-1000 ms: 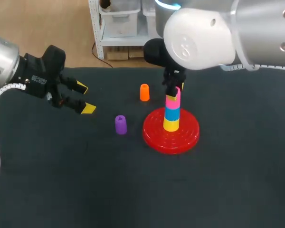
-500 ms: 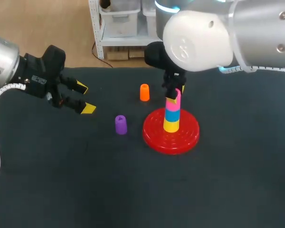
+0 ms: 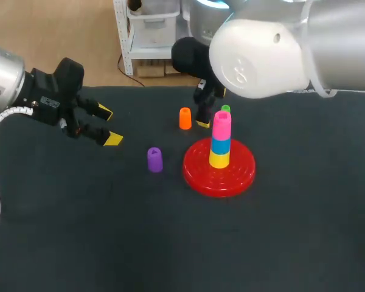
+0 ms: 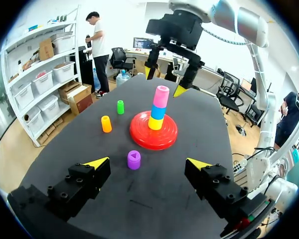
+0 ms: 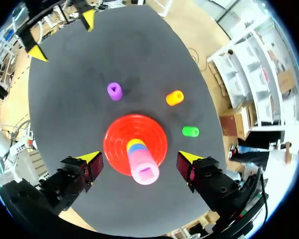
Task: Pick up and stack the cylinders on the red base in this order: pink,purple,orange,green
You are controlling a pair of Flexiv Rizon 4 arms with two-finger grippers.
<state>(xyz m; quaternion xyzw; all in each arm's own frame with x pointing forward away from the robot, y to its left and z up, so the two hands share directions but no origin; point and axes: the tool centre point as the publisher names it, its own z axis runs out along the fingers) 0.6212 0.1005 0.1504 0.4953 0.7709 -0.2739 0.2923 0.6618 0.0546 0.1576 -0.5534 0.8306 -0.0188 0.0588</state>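
Dark tabletop point(image 3: 79, 231): pink plastic cylinder point(image 3: 221, 125) caps the round red base's point(image 3: 194, 176) stack, so right gripper point(image 5: 139, 158) stands open; left gripper point(image 3: 108, 126) idles open.

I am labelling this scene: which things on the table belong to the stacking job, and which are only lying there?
Job: red base, pink cylinder, purple cylinder, orange cylinder, green cylinder.
Not named in the job: yellow cylinder and blue cylinder, stacked under the pink one.

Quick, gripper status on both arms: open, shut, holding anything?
Left gripper: open, holding nothing.
Right gripper: open, holding nothing, above the pink cylinder on the stack.
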